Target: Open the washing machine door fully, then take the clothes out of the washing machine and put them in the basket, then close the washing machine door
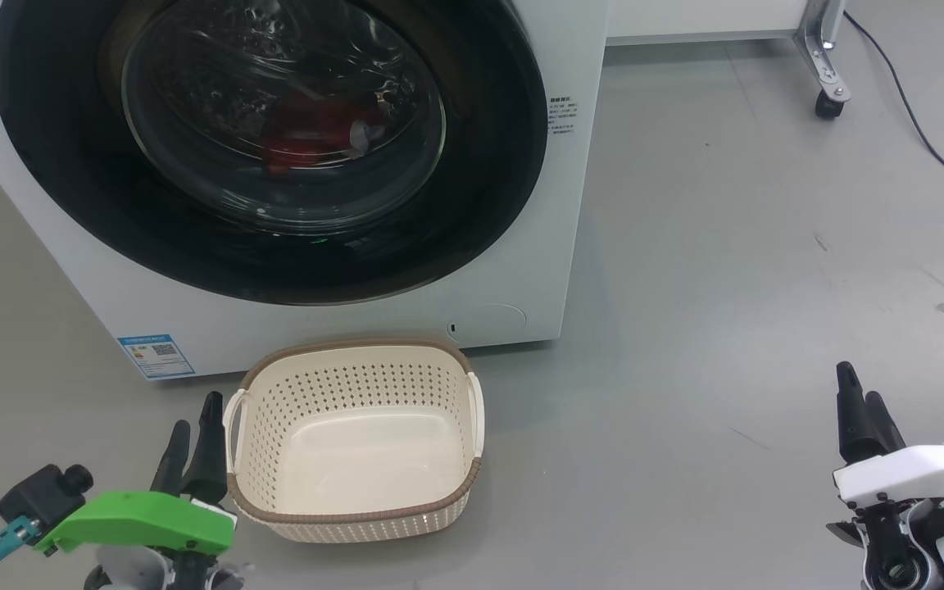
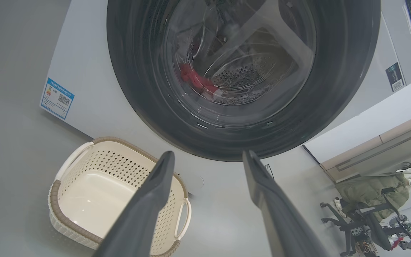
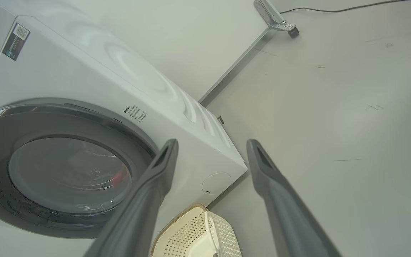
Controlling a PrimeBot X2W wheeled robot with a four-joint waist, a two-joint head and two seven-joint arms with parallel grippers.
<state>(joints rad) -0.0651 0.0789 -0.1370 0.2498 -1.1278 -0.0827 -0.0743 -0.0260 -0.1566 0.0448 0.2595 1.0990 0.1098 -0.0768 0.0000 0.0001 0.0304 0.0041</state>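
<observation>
the round black door [image 1: 210, 164] sits shut on the washing machine [image 1: 570, 246], with the red clothes [image 1: 308, 135] behind its glass. it lies up and ahead of both arms. the left jaws, spread, hang just beside the basket [image 1: 357, 518] and nearer the door. the right jaws, also spread, are well off over the floor [image 1: 726, 287].

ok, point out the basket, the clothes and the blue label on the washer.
basket [image 1: 357, 451]: head view, bare inner floor.
clothes [image 1: 308, 135]: head view, middle of the red fabric.
blue label [image 1: 156, 356]: head view, its centre.
</observation>
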